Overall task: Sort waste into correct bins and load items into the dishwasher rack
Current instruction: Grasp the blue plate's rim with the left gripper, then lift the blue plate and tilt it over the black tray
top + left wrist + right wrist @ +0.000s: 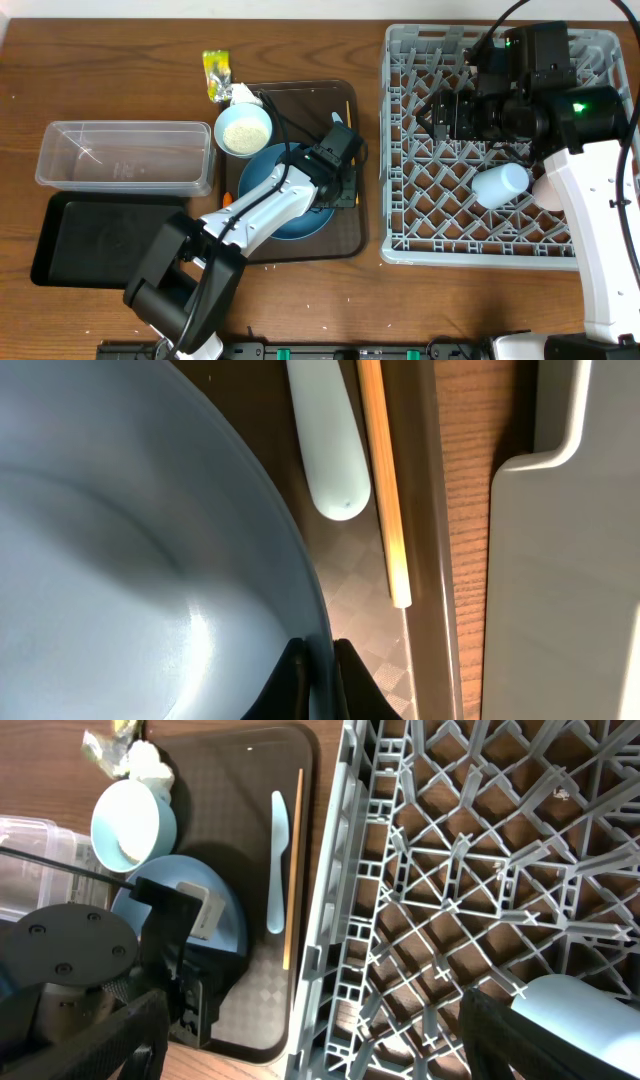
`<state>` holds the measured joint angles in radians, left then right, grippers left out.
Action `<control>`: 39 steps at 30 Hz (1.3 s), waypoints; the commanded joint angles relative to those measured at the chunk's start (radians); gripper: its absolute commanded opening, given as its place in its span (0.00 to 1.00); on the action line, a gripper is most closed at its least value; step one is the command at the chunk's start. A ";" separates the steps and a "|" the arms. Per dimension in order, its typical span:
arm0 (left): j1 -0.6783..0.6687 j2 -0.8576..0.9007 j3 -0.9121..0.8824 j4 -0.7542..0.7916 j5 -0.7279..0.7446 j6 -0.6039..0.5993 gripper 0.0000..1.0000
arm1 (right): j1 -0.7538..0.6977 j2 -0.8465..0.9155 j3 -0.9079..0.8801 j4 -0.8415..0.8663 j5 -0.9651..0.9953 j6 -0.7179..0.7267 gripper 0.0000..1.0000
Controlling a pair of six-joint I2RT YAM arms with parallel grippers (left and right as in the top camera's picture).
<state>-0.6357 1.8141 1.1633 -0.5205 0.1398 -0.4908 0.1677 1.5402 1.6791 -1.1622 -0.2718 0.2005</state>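
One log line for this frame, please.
left tool: shut on dark-blue plate rim | right tool: open above dishwasher rack | light-blue cup: on its side in rack | knife, chopstick: on brown tray

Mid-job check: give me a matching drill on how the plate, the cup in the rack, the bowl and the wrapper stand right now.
Things:
1. dark-blue plate
2. light-blue cup
3. pale-blue bowl
4. snack wrapper

States:
a. lies on the bare table
b. rim pinched by the left gripper
c. holds rice grains
d. lies on its side in the rack

Pairs: 1-b, 2-d, 3-c, 4-a.
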 commanded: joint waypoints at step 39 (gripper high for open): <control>-0.089 0.067 0.109 -0.117 -0.183 0.052 0.06 | 0.010 0.003 0.000 -0.038 0.006 -0.023 0.92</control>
<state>-0.7258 1.8717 1.2263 -0.6041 -0.0345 -0.4477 0.1677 1.5402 1.6791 -1.1980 -0.2718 0.1932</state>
